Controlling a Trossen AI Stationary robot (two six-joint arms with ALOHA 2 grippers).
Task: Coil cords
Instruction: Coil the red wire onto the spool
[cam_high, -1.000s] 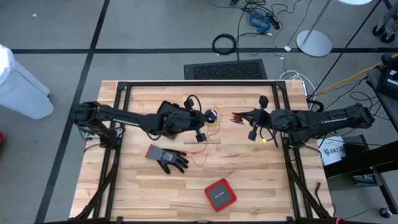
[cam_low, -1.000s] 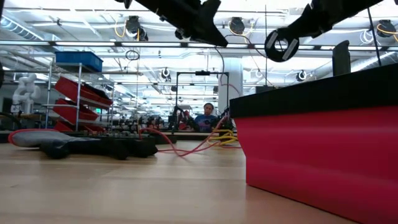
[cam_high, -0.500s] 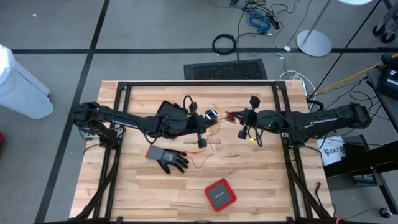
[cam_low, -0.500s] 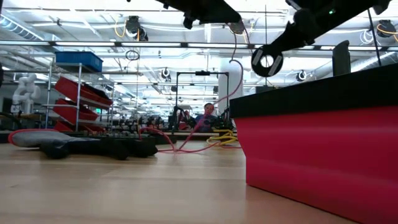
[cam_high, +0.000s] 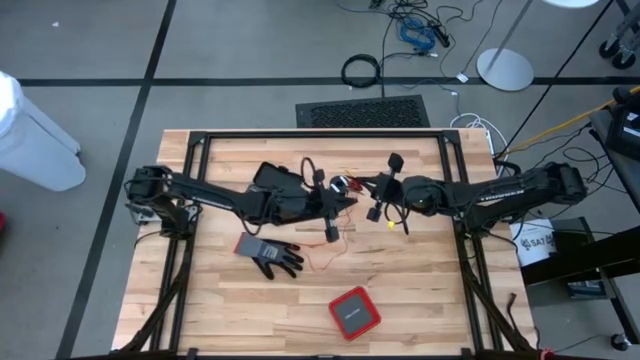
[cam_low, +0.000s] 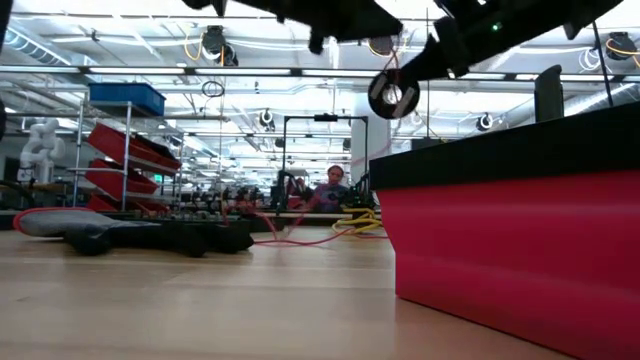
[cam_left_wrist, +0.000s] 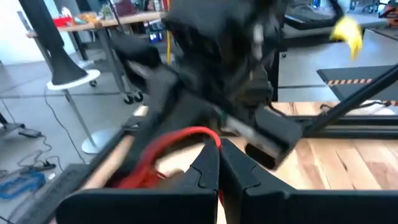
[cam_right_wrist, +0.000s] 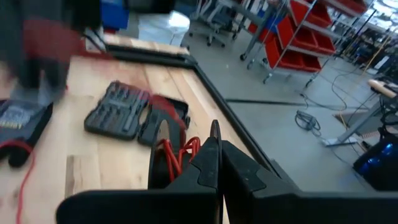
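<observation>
The red cord (cam_high: 352, 184) is bunched between my two grippers above the table's middle. Its tail runs down to the wood near the grey glove (cam_high: 270, 255) and shows in the low view (cam_low: 300, 238). My left gripper (cam_high: 343, 197) (cam_left_wrist: 219, 163) is shut beside a red loop (cam_left_wrist: 186, 134). My right gripper (cam_high: 368, 190) (cam_right_wrist: 217, 155) is shut, with red loops (cam_right_wrist: 177, 155) and a black round rim (cam_right_wrist: 155, 158) beside its fingers. A thin yellow wire (cam_high: 347, 205) lies under the grippers, barely visible. My left gripper pinches the red cord where the loop comes down to its fingertips (cam_left_wrist: 214, 144). The loop arches clear of the table ahead of the fingers; the right arm blocks the rest. My right gripper has the red loops (cam_right_wrist: 186, 149) against its shut fingers; the fingers themselves hide the place of contact. The bunch is off the table.
A black tool case (cam_right_wrist: 134, 112) lies under the left arm (cam_high: 270, 178). A red box (cam_high: 353, 312) stands near the front edge and fills the low view's right (cam_low: 520, 230). The black frame rails (cam_high: 320, 135) border the table. A black cable ring (cam_high: 361, 70) lies on the floor behind.
My right gripper has gone toward the table's left, close up to my left gripper, carrying its red bunch along. My left gripper has shifted a little toward the right. The red cord's hanging part has risen in the low view.
</observation>
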